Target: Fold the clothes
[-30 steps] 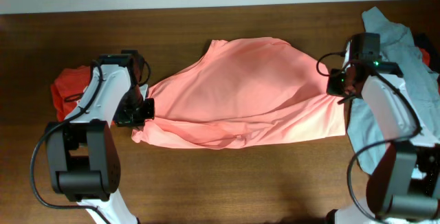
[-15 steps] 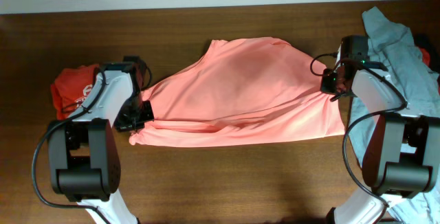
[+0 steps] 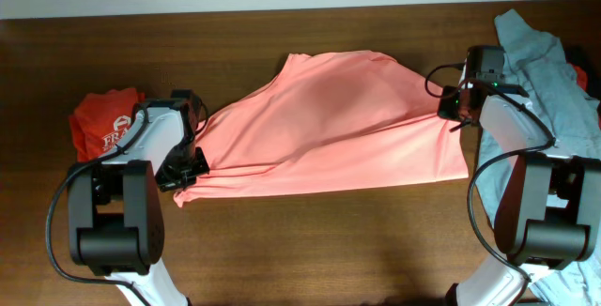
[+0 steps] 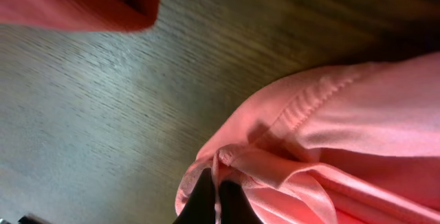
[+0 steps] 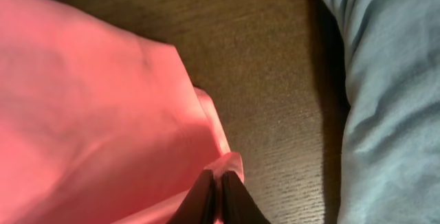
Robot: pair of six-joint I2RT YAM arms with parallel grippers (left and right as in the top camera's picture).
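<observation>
The clothes, a plain salmon-pink top [image 3: 329, 128], lie stretched across the middle of the table between both arms. My left gripper [image 3: 187, 172] is shut on the top's left end. In the left wrist view its fingertips [image 4: 217, 188] pinch a bunched, hemmed fold of the pink fabric [image 4: 323, 135] just above the wood. My right gripper [image 3: 452, 109] is shut on the top's right edge. In the right wrist view its tips [image 5: 218, 180] clamp a small corner of the pink cloth [image 5: 89, 114].
A darker red shirt with white print [image 3: 103, 128] is bunched at the far left, behind the left arm, and shows at the top left [image 4: 82, 1] of the left wrist view. A pale grey-blue garment [image 3: 549, 81] lies at the right edge, close beside the right gripper [image 5: 392, 93].
The left gripper has drawn the top's left end toward the table's front. The right gripper shifted slightly back. The top's front edge is now straighter and its folds flatter.
</observation>
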